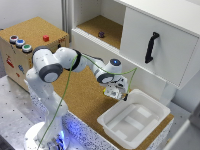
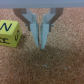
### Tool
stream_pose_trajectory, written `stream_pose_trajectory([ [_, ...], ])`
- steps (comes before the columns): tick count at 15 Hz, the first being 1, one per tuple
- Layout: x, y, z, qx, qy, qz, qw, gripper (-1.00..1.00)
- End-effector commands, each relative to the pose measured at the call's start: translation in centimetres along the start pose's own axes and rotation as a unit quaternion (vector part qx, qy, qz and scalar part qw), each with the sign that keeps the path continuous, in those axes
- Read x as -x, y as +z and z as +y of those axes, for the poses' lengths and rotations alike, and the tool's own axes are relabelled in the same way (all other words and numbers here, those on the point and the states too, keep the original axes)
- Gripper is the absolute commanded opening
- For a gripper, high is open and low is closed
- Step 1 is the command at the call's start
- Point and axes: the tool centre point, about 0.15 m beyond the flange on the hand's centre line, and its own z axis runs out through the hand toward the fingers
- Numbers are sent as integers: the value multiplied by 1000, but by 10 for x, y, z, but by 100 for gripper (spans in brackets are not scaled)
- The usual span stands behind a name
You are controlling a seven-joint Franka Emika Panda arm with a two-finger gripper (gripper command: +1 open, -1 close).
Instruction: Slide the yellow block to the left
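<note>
In the wrist view I see my gripper (image 2: 43, 44) with its fingers nearly closed, holding nothing, tips above the cork surface (image 2: 55, 65). The yellow block (image 2: 10, 33), marked with black letters, sits just beside the fingers, not touching them.

In the exterior view the gripper (image 1: 114, 93) hangs right of centre, near a white bin (image 1: 134, 119).

A cork-topped table (image 1: 82, 97) carries a white bin (image 1: 134, 119) at its edge. The yellow block (image 2: 8, 32) rests on the cork; its place relative to the bin is unclear.
</note>
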Motion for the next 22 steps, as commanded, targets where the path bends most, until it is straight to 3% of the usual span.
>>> stream_pose_trajectory([
  [1,-13,11,-7,-16,14,-7,1000,-100],
  [22,-37,7,-147,-30,67,-49,996,-100],
])
